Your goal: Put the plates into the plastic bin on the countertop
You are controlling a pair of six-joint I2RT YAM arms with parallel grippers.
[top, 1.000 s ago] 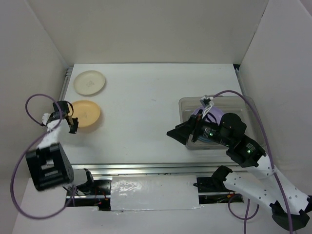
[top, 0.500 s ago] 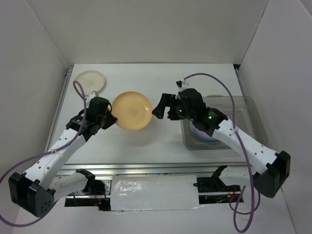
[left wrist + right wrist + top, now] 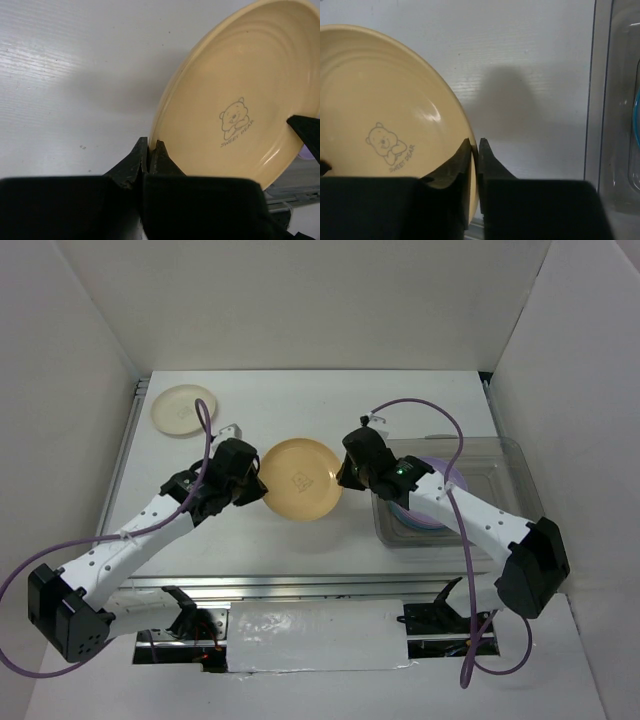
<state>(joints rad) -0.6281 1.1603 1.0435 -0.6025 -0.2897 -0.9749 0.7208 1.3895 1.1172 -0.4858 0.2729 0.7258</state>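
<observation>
We see the yellow plate [image 3: 300,480] at the middle of the bench [image 3: 300,400], held from both sides at once. The left tool [image 3: 257,487] is clenched on the plate's left rim. In the left wrist view its fingers [image 3: 140,160] pinch the edge at the lower middle of the frame, and the plate [image 3: 240,100] rises tilted toward the upper right, showing a small bear print [image 3: 235,120]. The right tool [image 3: 343,473] is clenched on the opposite rim. In the right wrist view the plate [image 3: 380,100] fills the left half, and its edge runs down between the narrow fingers [image 3: 492,165].

The plate's shadow falls on the bench, but the plate is held clear above it.

The bin [image 3: 480,442] sits just right of the plate, near the right edge of the bench, and a lavender plate [image 3: 408,515] lies inside it. A cream plate [image 3: 184,410] lies flat at the upper left, well apart from the rest.
</observation>
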